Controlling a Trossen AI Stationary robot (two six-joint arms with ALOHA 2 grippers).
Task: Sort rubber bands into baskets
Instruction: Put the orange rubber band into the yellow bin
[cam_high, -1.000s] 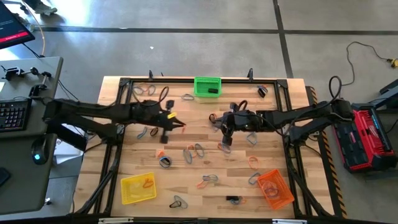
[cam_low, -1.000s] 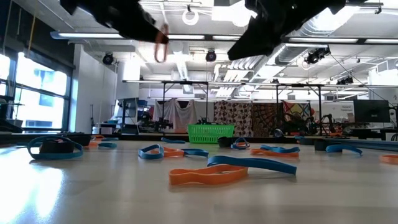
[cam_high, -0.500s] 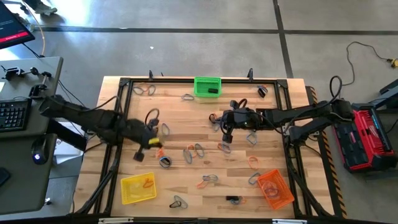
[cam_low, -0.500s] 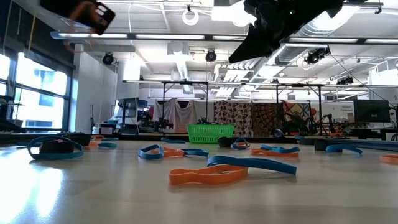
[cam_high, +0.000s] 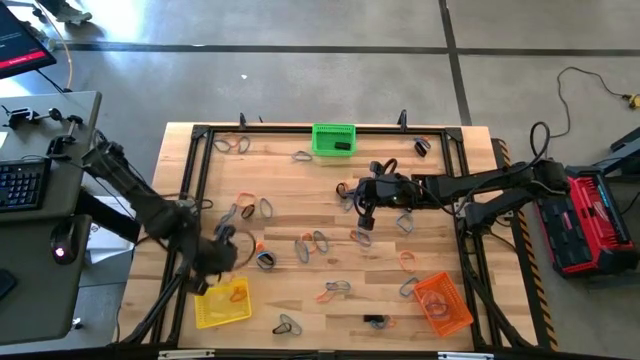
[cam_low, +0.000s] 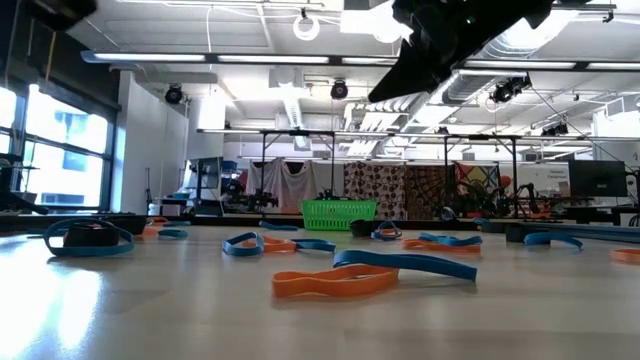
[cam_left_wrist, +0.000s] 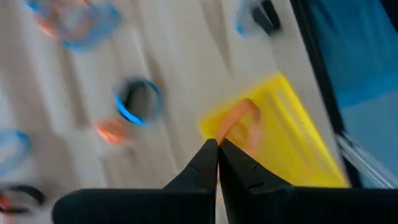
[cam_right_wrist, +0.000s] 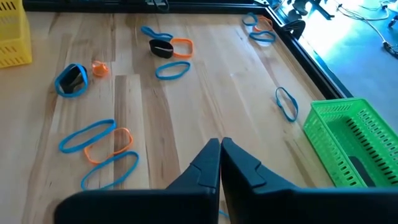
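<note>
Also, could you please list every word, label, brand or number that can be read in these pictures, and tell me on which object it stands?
No text can be read in any view.
The screen at the desk's corner in the high view shows red content, too small to read.
The keyboard keys are too small to read.
The red case beside the table shows no legible brand.
The green basket, yellow basket and orange basket carry no label.

You have a few rubber bands in the lower middle of the high view, between the yellow basket (cam_high: 222, 302) and orange basket (cam_high: 443, 303). Centre frame, scattered rubber bands (cam_high: 315, 241) and the right gripper (cam_high: 366, 213) crowd the way.
</note>
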